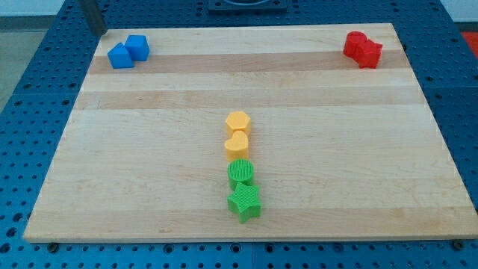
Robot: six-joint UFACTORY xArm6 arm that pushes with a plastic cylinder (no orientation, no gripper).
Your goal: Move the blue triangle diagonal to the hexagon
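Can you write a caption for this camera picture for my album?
My tip sits beside two blue blocks, far from the yellow hexagon.

Two blue blocks (128,51), two red blocks (362,49), two yellow blocks (237,133) and two green blocks (243,188) lie on one wooden board (149,149).

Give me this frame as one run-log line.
tip: top-left, just off board | blue triangle: touching blue cube, untouched | yellow hexagon: centre | stage: approach
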